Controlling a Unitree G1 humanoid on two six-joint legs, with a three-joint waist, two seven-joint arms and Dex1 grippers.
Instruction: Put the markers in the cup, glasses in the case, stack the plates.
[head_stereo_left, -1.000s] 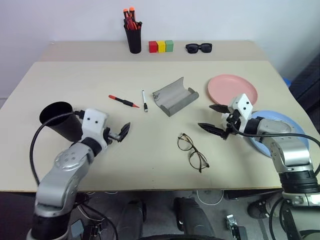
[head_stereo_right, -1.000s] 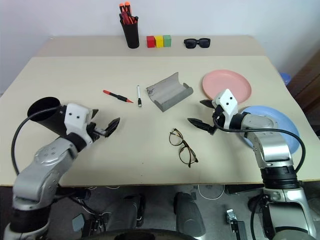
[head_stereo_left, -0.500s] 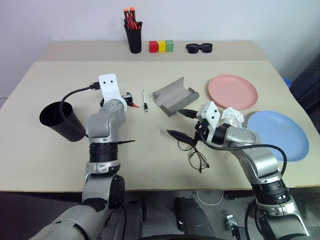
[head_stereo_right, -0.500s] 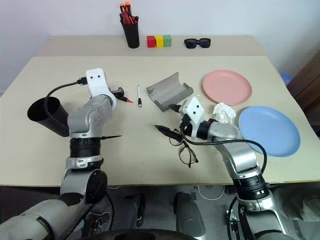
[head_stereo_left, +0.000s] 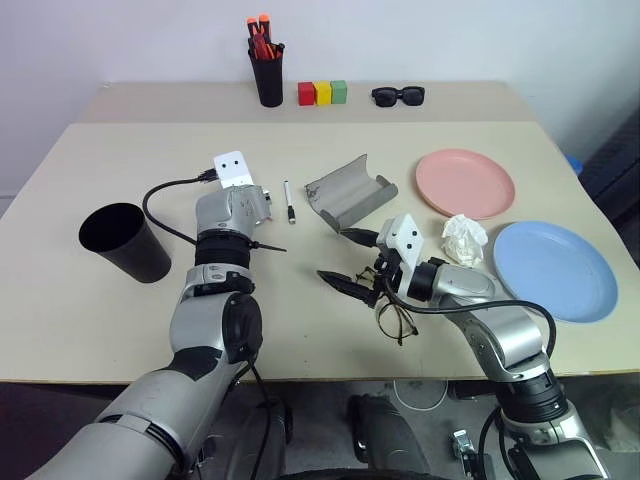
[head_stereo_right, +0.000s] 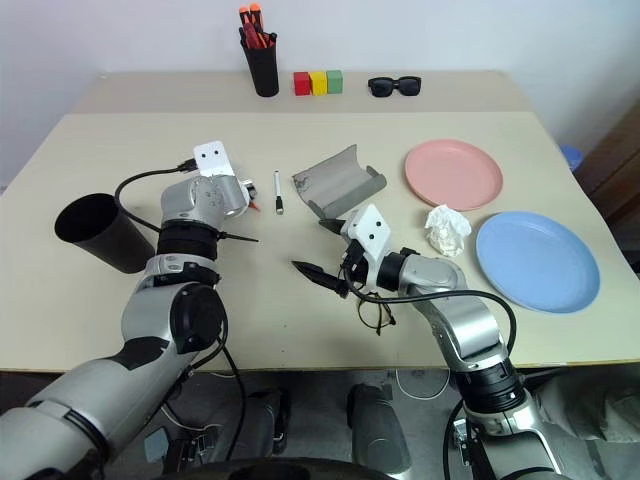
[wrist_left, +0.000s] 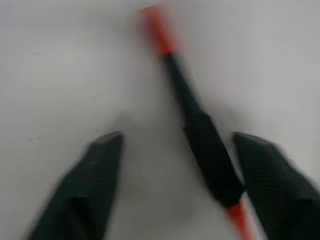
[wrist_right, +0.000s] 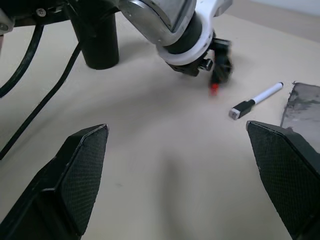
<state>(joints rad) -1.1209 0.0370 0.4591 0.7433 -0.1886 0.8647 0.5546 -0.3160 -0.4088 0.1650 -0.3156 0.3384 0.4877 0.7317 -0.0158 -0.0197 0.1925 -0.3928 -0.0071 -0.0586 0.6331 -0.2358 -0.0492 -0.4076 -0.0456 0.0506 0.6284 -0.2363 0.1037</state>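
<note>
1. The left gripper (wrist_left: 175, 145) is down at the red marker (wrist_left: 200, 145) on the table (head_stereo_left: 120, 300), at about 10 o'clock from the table's middle; its fingers (wrist_left: 95, 175) stand apart either side of the marker, not clenched on it
2. The white marker (head_stereo_left: 288, 200) lies just beside, toward 3 o'clock of the red one
3. The right gripper (head_stereo_right: 325, 250) hangs spread wide and empty, just at 9 o'clock of the glasses (head_stereo_left: 392, 310)
4. The grey case (head_stereo_left: 350, 193) lies open at 12 o'clock of the glasses
5. The black cup (head_stereo_left: 125, 240) stands at 9 o'clock of the left gripper
6. The pink plate (head_stereo_left: 465, 183) sits at 2 o'clock of the glasses, the blue plate (head_stereo_left: 555, 270) at 3 o'clock, apart, with crumpled white paper (head_stereo_left: 463, 238) between them
</note>
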